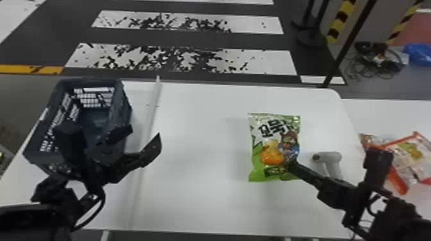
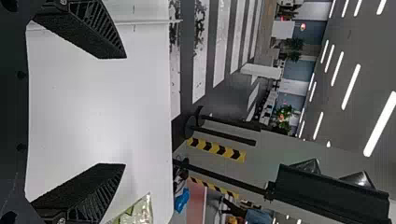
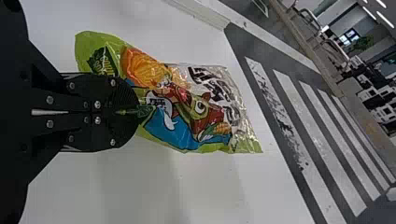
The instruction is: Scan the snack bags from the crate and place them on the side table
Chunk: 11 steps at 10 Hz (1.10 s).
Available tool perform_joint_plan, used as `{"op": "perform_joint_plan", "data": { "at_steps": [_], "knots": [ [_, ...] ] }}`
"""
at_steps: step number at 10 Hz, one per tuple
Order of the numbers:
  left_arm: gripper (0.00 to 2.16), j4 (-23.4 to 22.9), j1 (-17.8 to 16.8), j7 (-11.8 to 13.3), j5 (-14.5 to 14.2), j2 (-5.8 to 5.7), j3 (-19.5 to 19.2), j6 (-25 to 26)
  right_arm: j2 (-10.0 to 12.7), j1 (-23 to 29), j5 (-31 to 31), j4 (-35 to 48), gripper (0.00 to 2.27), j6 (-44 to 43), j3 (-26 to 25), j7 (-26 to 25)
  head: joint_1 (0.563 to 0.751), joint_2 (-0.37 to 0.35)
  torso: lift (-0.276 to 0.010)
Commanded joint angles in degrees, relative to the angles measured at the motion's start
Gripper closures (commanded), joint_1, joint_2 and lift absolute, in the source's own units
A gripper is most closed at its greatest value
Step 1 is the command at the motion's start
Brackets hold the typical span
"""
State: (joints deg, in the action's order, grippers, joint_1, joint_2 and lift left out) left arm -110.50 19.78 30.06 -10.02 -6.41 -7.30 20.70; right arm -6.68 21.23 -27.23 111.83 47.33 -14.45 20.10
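The green snack bag (image 1: 272,147) is at the right half of the white table (image 1: 198,128), with my right gripper (image 1: 290,165) at its lower right part. In the right wrist view, my right gripper (image 3: 133,112) is shut on a pinched fold of the green bag (image 3: 187,107). My left gripper (image 1: 144,137) stands open beside the dark crate (image 1: 117,93); in the left wrist view, my left gripper (image 2: 114,112) has its fingers wide apart with nothing between them. A white handheld scanner (image 1: 333,157) stands just right of the bag, partly behind the right arm.
Orange-and-white snack bags (image 1: 413,153) lie on the side table (image 1: 384,109) at the right, partly behind the right arm. A raised white strip (image 1: 149,118) runs between crate and main tabletop. A black pole (image 1: 349,45) stands beyond the table's far right corner.
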Motion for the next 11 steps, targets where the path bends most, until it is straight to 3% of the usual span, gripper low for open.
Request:
{"op": "perform_joint_plan", "data": {
  "at_steps": [1, 4, 6, 8, 11],
  "knots": [
    [0.04, -0.33, 0.17, 0.00, 0.00, 0.00, -0.08, 0.00, 0.00, 0.04, 8.86, 5.68, 2.26, -2.19, 2.67, -2.26, 0.695, -0.042, -0.050],
    [0.04, -1.12, 0.87, -2.20, 0.00, 0.00, -0.25, -0.70, -1.93, 0.39, 32.33, 10.25, 2.26, -8.52, 14.28, -8.67, 0.695, -0.056, -0.050],
    [0.04, -2.17, 1.84, -5.19, 0.00, 0.00, -0.17, -2.99, -6.51, 0.39, 49.55, 9.19, 2.26, -9.92, 25.35, -17.02, 0.695, -0.040, -0.050],
    [0.04, -3.31, 2.45, -8.79, 0.00, 0.00, 0.36, -4.22, -9.41, -0.66, 65.90, 3.57, 2.26, -9.57, 35.37, -24.76, 0.695, -0.022, -0.050],
    [0.04, -3.31, 3.16, -13.54, 0.26, 0.00, 1.24, -9.67, -10.99, -3.30, 82.78, -7.33, 2.26, -3.60, 47.32, -32.49, 0.695, 0.020, -0.050]
  ]
}}
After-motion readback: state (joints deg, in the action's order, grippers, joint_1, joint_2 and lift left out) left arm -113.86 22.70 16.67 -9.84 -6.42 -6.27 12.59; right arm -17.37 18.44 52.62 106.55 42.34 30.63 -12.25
